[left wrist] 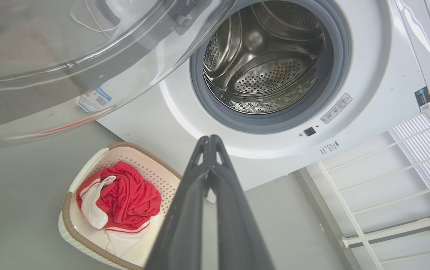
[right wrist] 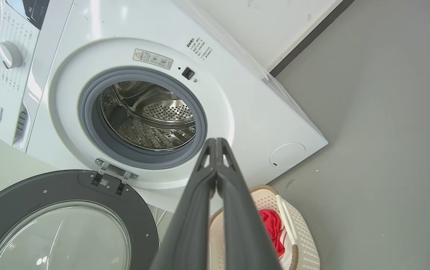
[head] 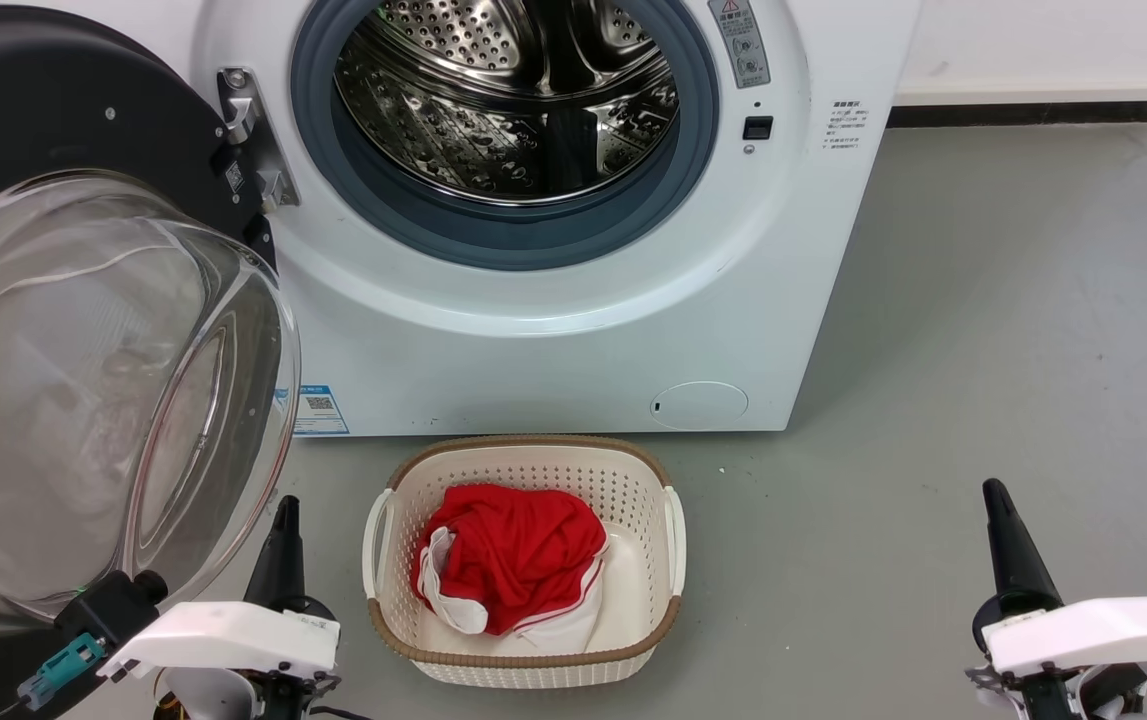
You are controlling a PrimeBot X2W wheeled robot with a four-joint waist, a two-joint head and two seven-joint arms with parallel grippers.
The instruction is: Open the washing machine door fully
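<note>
The washing machine door [head: 83, 390] is seen swung wide on its hinge at the left side of the washing machine [head: 553, 340], with its glass bowl turned outward and the drum laid bare. Both tools are clenched on nothing. The left tool [head: 284, 512] is found just right of the bowl's rim, low over the floor [head: 933, 350], and is much the nearer. The right tool [head: 999, 500] is found well apart. Perhaps little swing is left; any further push would be made leftward.
</note>
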